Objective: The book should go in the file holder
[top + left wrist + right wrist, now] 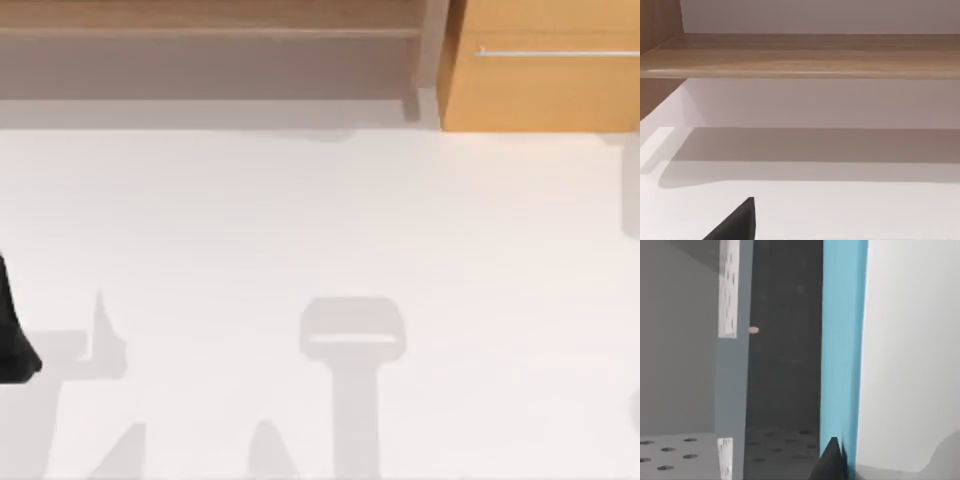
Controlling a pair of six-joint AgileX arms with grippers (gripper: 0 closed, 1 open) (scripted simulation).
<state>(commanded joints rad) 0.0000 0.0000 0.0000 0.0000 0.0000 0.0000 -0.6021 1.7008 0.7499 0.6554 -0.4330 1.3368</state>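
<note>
In the right wrist view, the light blue book (842, 355) stands upright inside the grey perforated file holder (732, 390); a dark fingertip (830, 462) touches its lower edge. Whether either gripper is open cannot be told. The left arm (12, 345) sits at the white table's (320, 230) left edge.

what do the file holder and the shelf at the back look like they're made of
File holder: grey with a floor of punched round holes, which suggests perforated sheet metal, matte; plastic is possible. Shelf: light brown with streaky grain lines, so wood or wood-look laminate, with a slight sheen along its front edge.
</note>
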